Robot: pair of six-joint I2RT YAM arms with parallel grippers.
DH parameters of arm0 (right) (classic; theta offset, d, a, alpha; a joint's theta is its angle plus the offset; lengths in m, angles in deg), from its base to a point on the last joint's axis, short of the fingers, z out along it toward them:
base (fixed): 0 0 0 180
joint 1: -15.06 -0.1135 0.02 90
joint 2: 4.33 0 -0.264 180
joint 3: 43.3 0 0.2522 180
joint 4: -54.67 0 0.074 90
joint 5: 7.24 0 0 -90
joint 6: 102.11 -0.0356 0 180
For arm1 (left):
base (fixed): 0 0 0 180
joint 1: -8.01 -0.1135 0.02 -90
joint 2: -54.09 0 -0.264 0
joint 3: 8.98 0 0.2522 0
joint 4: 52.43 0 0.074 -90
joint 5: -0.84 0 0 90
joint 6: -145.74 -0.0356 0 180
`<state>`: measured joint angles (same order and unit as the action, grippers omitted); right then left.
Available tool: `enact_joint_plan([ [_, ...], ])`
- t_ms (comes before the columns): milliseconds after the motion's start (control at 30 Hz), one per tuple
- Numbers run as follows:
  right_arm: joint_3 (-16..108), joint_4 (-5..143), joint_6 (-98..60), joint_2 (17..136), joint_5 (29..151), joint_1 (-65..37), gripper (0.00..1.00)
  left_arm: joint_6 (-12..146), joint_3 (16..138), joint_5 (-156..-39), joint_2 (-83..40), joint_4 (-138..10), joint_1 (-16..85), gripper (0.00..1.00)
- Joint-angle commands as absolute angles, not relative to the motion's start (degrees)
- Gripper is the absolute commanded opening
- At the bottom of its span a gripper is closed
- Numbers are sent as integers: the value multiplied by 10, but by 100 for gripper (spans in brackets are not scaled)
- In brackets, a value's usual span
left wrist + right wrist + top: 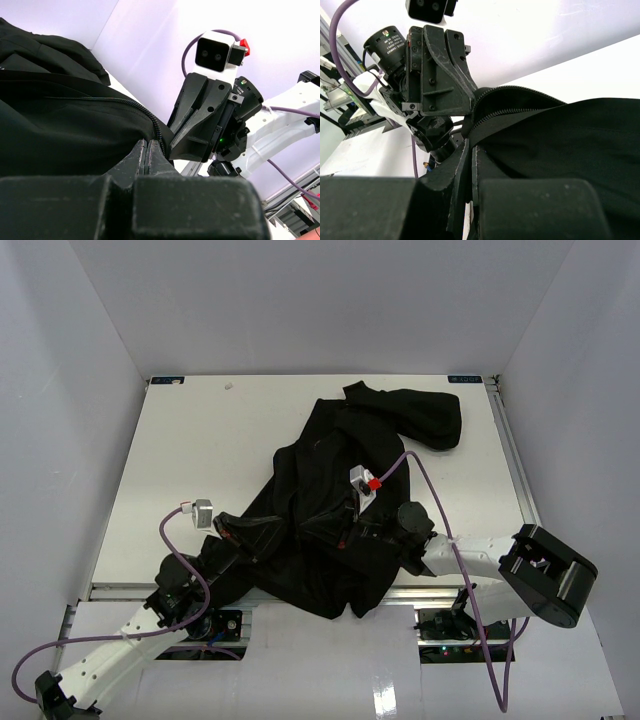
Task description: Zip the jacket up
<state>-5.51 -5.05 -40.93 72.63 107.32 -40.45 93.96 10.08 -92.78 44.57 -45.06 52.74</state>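
Observation:
The black jacket (pixel 320 490) lies crumpled in the middle of the table, its lower part hanging over the near edge. My left gripper (pixel 262 532) is at its left side and my right gripper (pixel 345 530) at its middle, facing each other closely. In the left wrist view the left gripper (pixel 148 149) is shut on the jacket's (pixel 60 125) front edge beside the zipper teeth (pixel 127 103). In the right wrist view the right gripper (pixel 471 150) is shut on the other zipper edge (pixel 520 91) of the jacket (pixel 570 145).
The white table (pixel 200 440) has white walls on three sides. A sleeve bunches at the far right (pixel 425 415). The purple cable (pixel 425 480) of the right arm arcs over the jacket. The opposite gripper (pixel 200 125) fills the space just ahead of my left fingers.

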Motion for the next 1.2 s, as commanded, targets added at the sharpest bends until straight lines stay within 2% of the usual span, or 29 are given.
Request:
enact_joint_plan([
  [0,-26,-236,-416,725,1077,-404,8,942,99,-945,448,-431,527,0],
  [1167,-27,-283,-422,729,1014,-405,8,951,93,-944,422,-416,527,0],
])
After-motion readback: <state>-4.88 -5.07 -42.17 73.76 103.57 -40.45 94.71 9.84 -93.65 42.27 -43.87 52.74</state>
